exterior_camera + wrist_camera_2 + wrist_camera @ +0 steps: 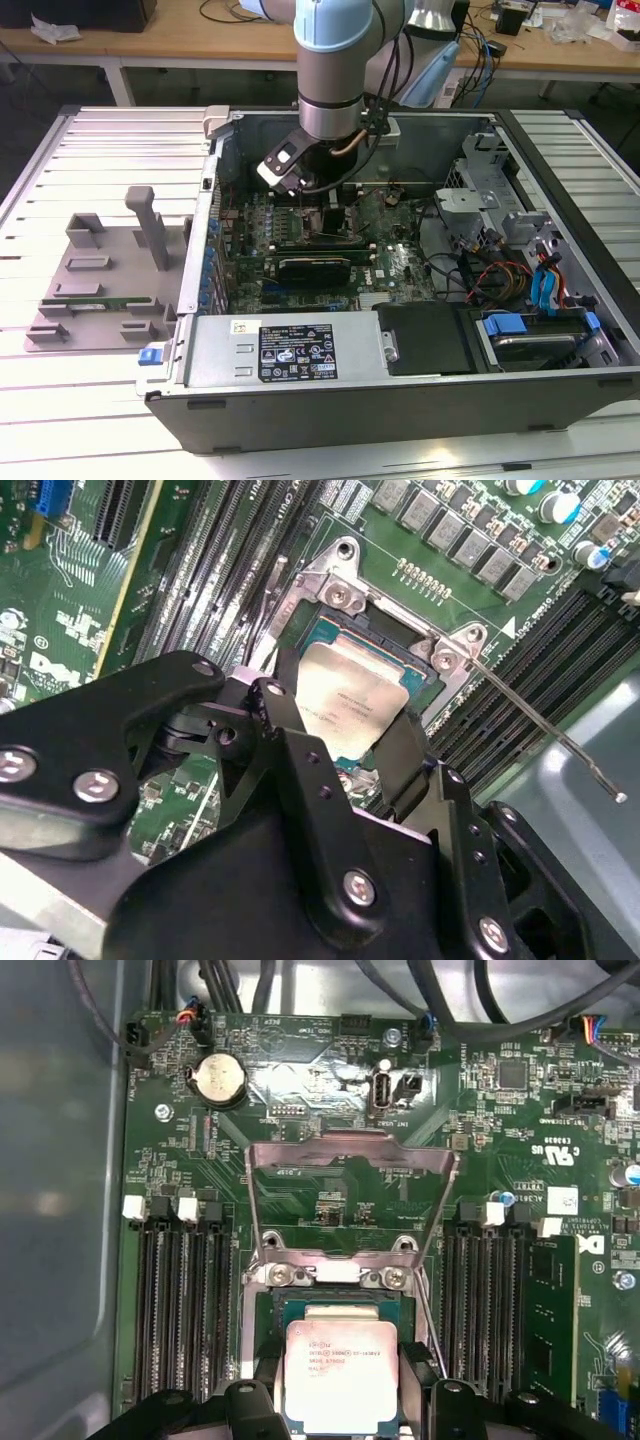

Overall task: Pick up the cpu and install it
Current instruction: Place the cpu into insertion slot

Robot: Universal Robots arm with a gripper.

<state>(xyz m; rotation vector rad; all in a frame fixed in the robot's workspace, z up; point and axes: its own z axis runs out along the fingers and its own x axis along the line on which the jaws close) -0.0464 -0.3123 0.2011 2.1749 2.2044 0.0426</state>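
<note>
I see an open computer case on the slatted table, a grey tray beside it, 1 coin battery on the motherboard.

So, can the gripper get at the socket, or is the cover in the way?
Probably yes. The cover is swung open and the lever is off to one side, so the way to the socket looks free. The gripper is right over it, holding the cpu.

The gripper hides the cpu's near corner, apparently, in the second wrist view.
</note>
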